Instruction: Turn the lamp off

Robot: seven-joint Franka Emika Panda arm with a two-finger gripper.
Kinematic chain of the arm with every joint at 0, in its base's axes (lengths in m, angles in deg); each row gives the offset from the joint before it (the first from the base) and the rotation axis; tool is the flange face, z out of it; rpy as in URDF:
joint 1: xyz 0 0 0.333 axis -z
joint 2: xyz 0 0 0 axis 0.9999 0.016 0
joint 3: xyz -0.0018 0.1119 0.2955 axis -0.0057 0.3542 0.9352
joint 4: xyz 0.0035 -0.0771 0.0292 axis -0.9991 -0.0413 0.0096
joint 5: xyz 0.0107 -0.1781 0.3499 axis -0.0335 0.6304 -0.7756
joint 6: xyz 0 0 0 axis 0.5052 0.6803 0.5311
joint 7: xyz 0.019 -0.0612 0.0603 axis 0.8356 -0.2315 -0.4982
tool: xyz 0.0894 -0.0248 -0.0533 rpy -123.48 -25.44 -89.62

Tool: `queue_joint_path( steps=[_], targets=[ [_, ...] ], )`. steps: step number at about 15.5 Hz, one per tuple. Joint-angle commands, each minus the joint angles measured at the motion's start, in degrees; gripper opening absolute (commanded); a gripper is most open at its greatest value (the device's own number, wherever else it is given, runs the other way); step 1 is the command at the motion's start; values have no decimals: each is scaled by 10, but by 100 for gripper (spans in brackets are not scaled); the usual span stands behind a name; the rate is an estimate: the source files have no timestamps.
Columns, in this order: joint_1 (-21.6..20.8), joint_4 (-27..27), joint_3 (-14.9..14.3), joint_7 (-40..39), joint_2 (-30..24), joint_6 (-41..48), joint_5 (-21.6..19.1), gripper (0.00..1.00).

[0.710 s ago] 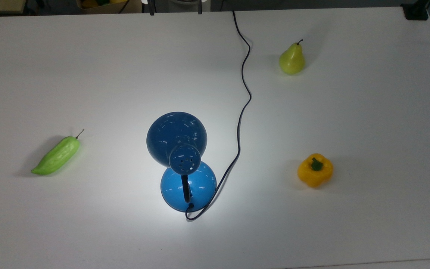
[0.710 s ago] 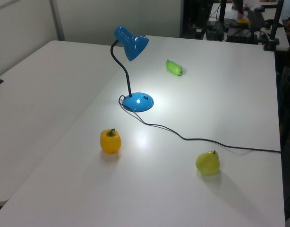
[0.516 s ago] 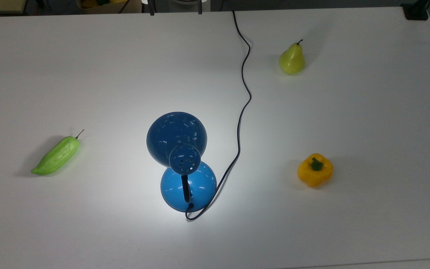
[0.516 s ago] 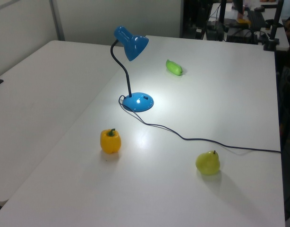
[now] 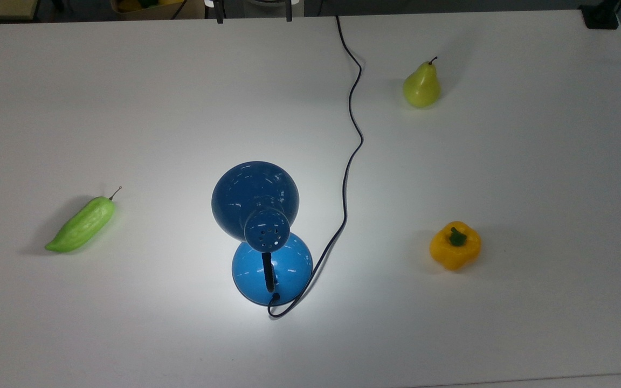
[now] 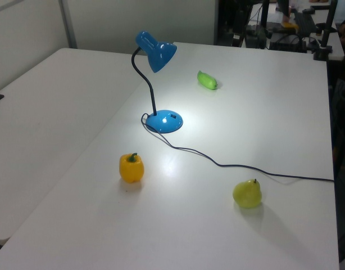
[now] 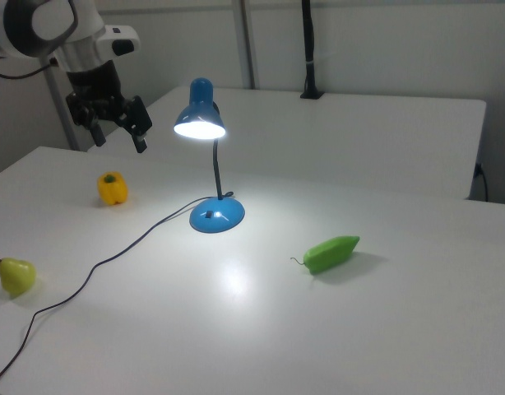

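The right view looks up under the shade of the lamp (image 7: 205,164) and shows the bulb lit, with a bright patch on the desk (image 7: 384,329) in front of the round base. The same view takes in the hand (image 7: 118,138), hanging in the air high near the desk's edge at the top view's top, left of the cord and well apart from the lamp. Its two dark fingers (image 7: 140,132) stand spread with a clear gap between them, and they hold and touch nothing.

The top view shows the vent holes on the shade's cap and the lamp (image 5: 261,231) seen from above, its shade overlapping the domed base, ringed by a pool of light on the desk (image 5: 531,323). The lamp stands near the middle of the desk, somewhat toward the top view's bottom edge. Its black cord (image 5: 349,161) loops out from the base and snakes away to the top view's top edge.

The left view shows the curved black neck from the side, with the lamp (image 6: 157,84) upright and the cord (image 6: 245,166) running off the left view's right edge of the desk (image 6: 60,112).

A green pear (image 5: 421,86) sits toward the top view's top right corner, the yellow pepper (image 5: 455,245) toward its right edge, and a green gourd (image 5: 81,225) toward its left edge.
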Motion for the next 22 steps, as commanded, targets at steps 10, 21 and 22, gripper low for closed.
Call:
queue_joint_path(
  steps=[10, 21, 22],
  targets=[
    [-5, -4, -2, -13, 7, -5, -11, 7],
    [3, -24, -7, -16, 20, -52, -44, 0],
    [3, -26, -7, -16, 26, -52, -41, 0]
  ],
)
